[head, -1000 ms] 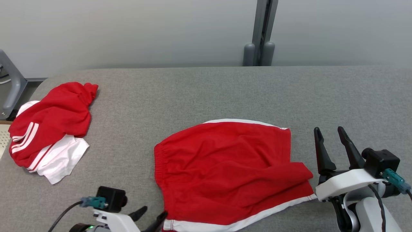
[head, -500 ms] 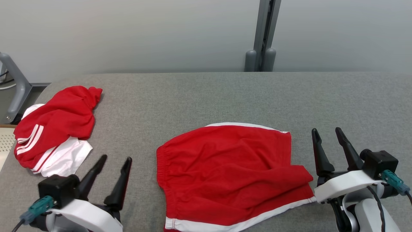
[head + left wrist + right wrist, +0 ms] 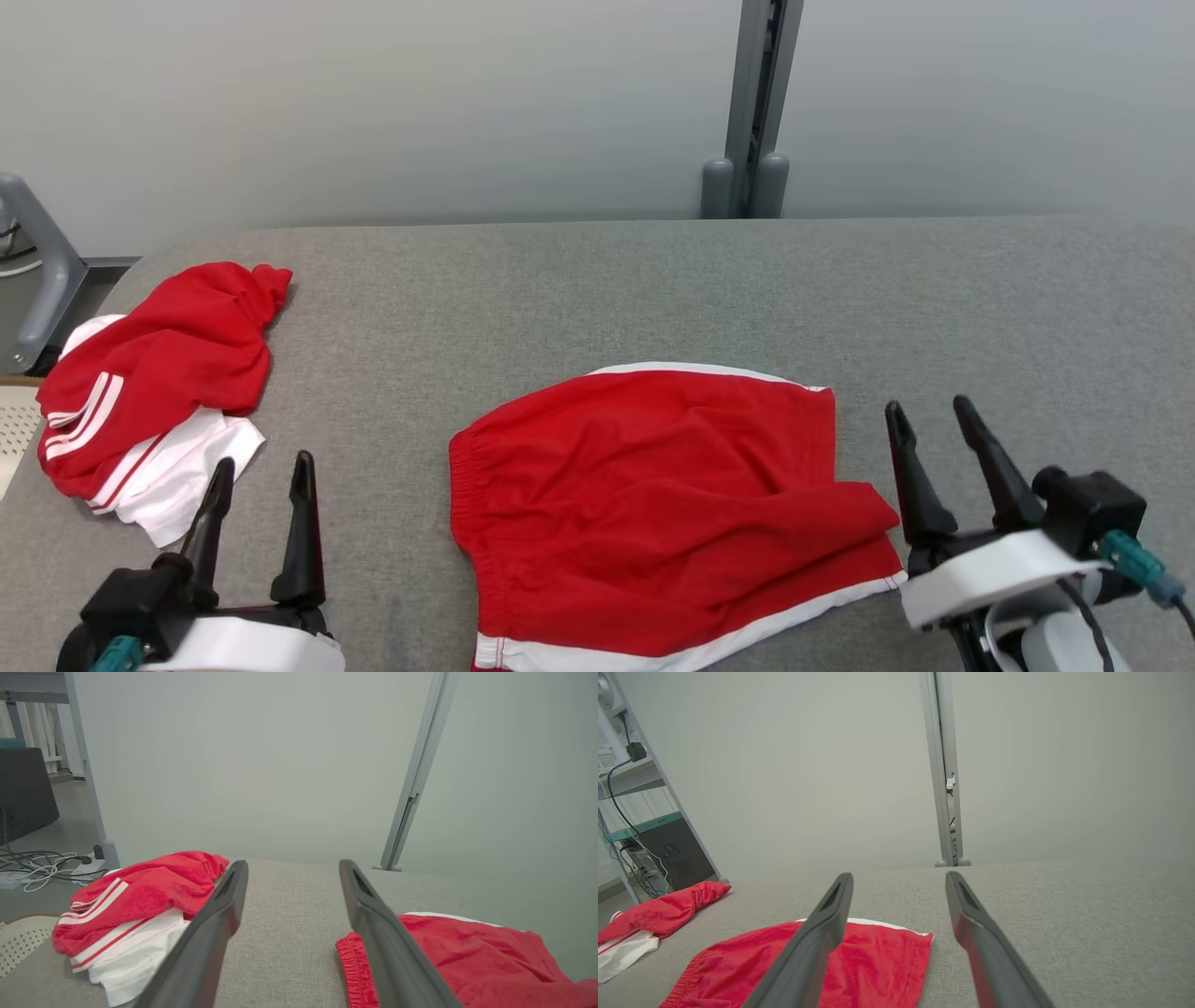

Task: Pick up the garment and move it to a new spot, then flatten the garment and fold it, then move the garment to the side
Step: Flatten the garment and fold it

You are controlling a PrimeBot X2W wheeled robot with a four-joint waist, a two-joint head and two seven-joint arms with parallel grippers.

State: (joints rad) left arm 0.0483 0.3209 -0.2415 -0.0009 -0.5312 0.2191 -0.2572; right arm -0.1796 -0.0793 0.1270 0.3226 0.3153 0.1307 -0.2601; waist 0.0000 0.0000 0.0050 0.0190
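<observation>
The left gripper (image 3: 263, 460) and right gripper (image 3: 928, 404) are open and empty. One pair of shorts (image 3: 653, 504) lies between them. One clothes pile (image 3: 159, 383) sits ahead-left of the left gripper.

I have bare grey table (image 3: 597, 289) across the whole far half and to the right of the shorts (image 3: 653, 485), so I can pass there freely. A bare strip runs between the shorts and the pile of clothes (image 3: 159, 373) at the left corner. A grey post (image 3: 752, 93) stands behind the far edge.
</observation>
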